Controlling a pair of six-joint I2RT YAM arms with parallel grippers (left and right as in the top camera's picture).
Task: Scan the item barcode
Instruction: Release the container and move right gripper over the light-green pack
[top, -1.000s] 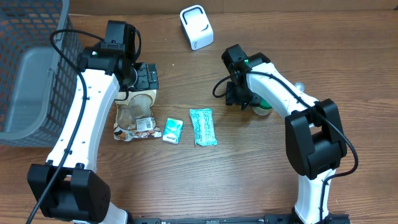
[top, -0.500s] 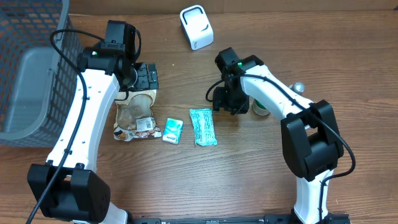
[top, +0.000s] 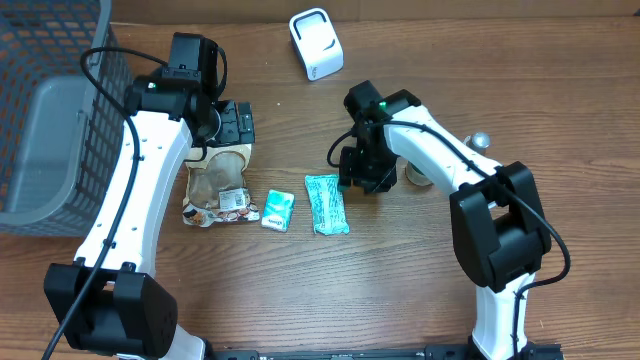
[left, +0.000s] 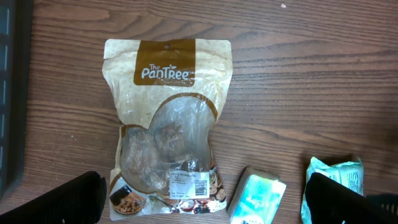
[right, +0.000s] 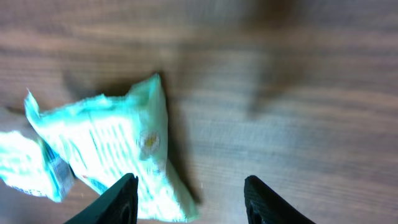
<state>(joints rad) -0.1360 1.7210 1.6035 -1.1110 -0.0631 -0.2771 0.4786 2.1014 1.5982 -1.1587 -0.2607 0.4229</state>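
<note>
Three items lie in a row on the wooden table: a brown-and-clear snack pouch (top: 215, 190) (left: 166, 124), a small teal box (top: 277, 210) (left: 258, 198) and a teal packet (top: 326, 203) (right: 106, 146). The white barcode scanner (top: 316, 43) stands at the back. My left gripper (top: 230, 135) (left: 202, 200) hangs wide open above the pouch's upper end; a white barcode label shows at the lower end. Just right of the teal packet's upper end, my right gripper (top: 362, 172) (right: 189, 186) stands open. The packet's corner reaches between its fingers without being gripped.
A dark mesh basket (top: 40, 100) with a grey liner fills the left edge. A green-and-white round item (top: 418, 177) and a small item with a silver top (top: 481, 140) sit behind the right arm. Bare wood lies along the front of the table.
My right gripper has swung left, away from the green-and-white item and over to the teal packet's end, its jaws somewhat narrower. The left arm has not moved.
</note>
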